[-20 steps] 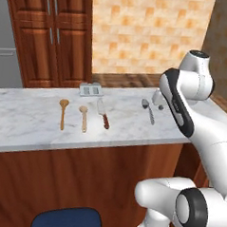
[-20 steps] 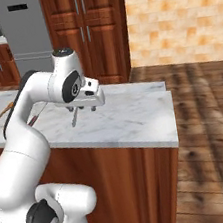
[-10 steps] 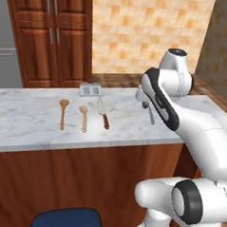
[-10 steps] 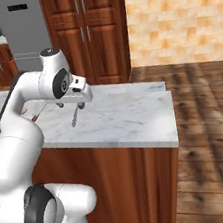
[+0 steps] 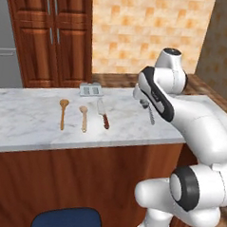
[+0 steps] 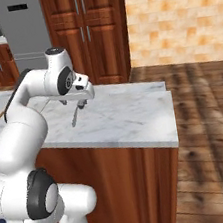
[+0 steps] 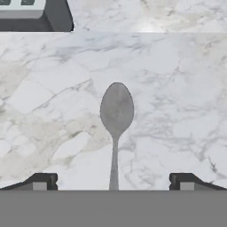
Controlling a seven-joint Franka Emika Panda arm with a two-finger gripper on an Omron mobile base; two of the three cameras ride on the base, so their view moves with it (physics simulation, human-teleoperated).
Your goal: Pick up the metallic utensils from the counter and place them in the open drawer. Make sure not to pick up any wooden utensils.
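Silver-grey metal is your target: the spoon [image 7: 116, 119] lies flat on the marble worktop [image 5: 29, 124] near its right end, handle towards the near edge and bowl towards the far side. Your gripper [image 7: 113, 181] hovers right over it with the fingers [image 7: 42, 181] spread wide and holding nothing, one tip on each side of the handle. Keep the handle centred between the tips as you come straight down, and close across the thin stem, not the bowl; I judge that so flat a piece will slip unless the tips reach the stone first. Lift it level once it is pinched.

To the left along the worktop lie a knife [image 5: 103, 115] with a dark red handle and a grey blade, then two wooden spoons [image 5: 83, 117], all well apart from your spoon. Leave the wooden ones alone. Beyond, at the far edge, stands a small grey box [image 5: 90, 89], far enough from your descent. You cannot see the open drawer from here, so plan on turning away to find it.
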